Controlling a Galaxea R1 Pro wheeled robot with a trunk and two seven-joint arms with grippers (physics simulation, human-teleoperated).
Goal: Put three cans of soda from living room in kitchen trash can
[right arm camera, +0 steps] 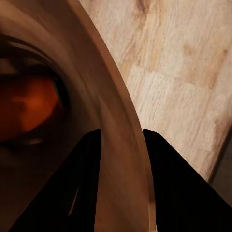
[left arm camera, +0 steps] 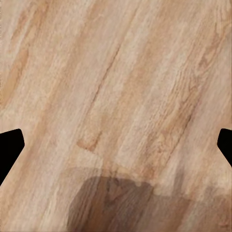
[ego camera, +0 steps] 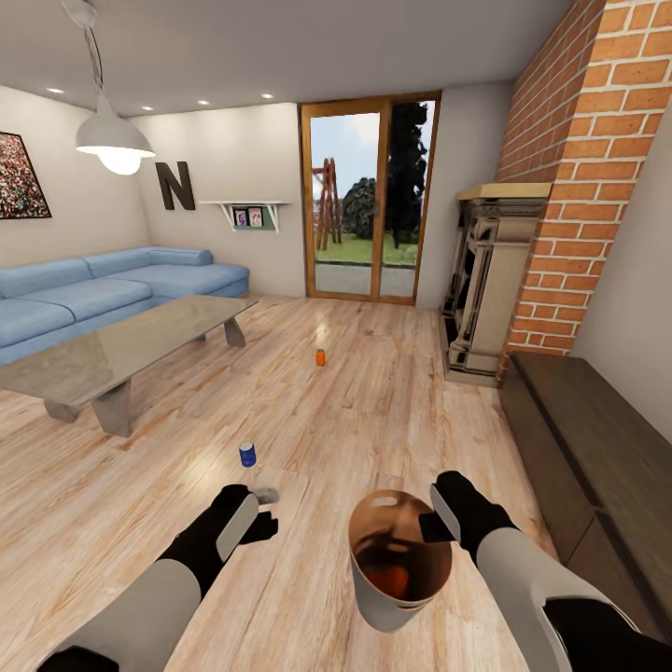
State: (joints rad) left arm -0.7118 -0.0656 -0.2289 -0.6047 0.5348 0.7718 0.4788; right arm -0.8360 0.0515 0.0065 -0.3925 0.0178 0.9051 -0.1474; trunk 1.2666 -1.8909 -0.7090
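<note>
The right gripper [ego camera: 439, 511] is clamped on the rim of the bucket [ego camera: 378, 597], a reddish can [ego camera: 394, 575] inside. The left gripper [ego camera: 263, 509] hangs spread apart above the floor [ego camera: 392, 411], near the blue can [ego camera: 247, 454]; the orange can [ego camera: 320, 357] stands farther off, to the right of the glass table [ego camera: 121, 345].

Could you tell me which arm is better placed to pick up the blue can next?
Left. The left gripper is open and empty, just short of the blue can, while the right gripper is clamped on the trash can's rim.
</note>
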